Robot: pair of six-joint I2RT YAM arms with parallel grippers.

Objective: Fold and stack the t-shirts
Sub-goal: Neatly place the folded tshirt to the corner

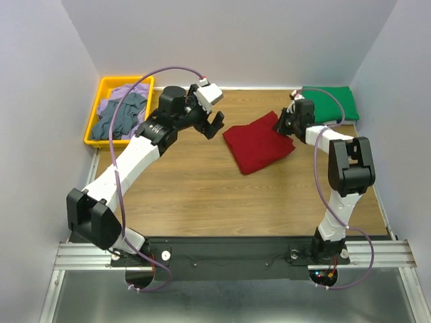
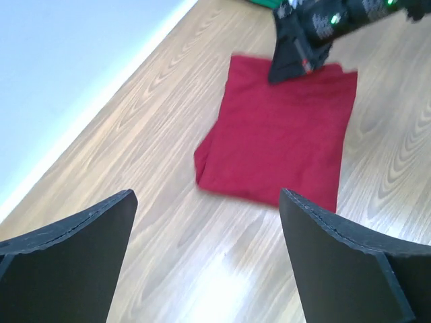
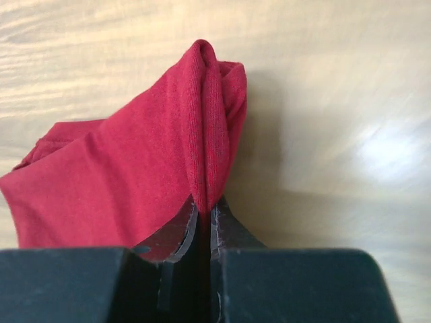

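Right gripper [image 3: 204, 214] fingers [image 3: 172, 235] pinch the dark red t-shirt [image 3: 135, 182] — bunched above wooden table [image 3: 337, 101].

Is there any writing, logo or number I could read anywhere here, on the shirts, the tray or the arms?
None readable. The dark red t-shirt, green t-shirt and yellow tray are plain, and the left arm and right arm show no legible label in any view.

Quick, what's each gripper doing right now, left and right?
Left gripper: open, fingers wide apart, holding nothing.
Right gripper: closed, pinching a fold of the dark red t-shirt.
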